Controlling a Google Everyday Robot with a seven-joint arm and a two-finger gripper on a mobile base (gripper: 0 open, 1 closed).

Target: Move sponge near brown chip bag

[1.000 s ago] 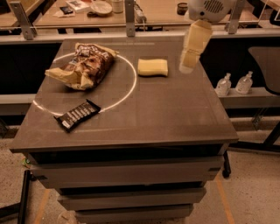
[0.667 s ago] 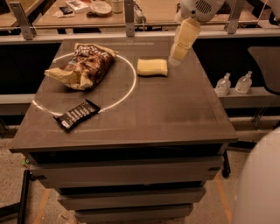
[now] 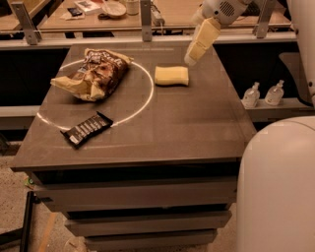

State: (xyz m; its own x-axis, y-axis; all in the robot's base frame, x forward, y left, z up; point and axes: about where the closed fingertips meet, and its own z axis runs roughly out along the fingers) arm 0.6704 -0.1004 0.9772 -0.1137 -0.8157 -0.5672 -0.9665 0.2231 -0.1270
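Note:
The pale yellow sponge [image 3: 172,76] lies flat on the dark table [image 3: 187,123], right of the middle at the back. The brown chip bag [image 3: 93,74] lies crumpled at the back left, about a hand's width left of the sponge. My gripper [image 3: 193,58] hangs above the table just right of and behind the sponge, its pale yellow fingers pointing down and left. It holds nothing and is apart from the sponge.
A slim black candy bar wrapper [image 3: 88,129] lies front left. A white circle line [image 3: 147,96] is drawn on the table. Two small bottles [image 3: 263,93] stand on a shelf to the right. My white body [image 3: 275,187] fills the lower right. Behind is a cluttered bench [image 3: 118,10].
My gripper has moved left and back, from the table's right side to just beside the sponge. My white body has come into view at lower right. Sponge and bag have not moved.

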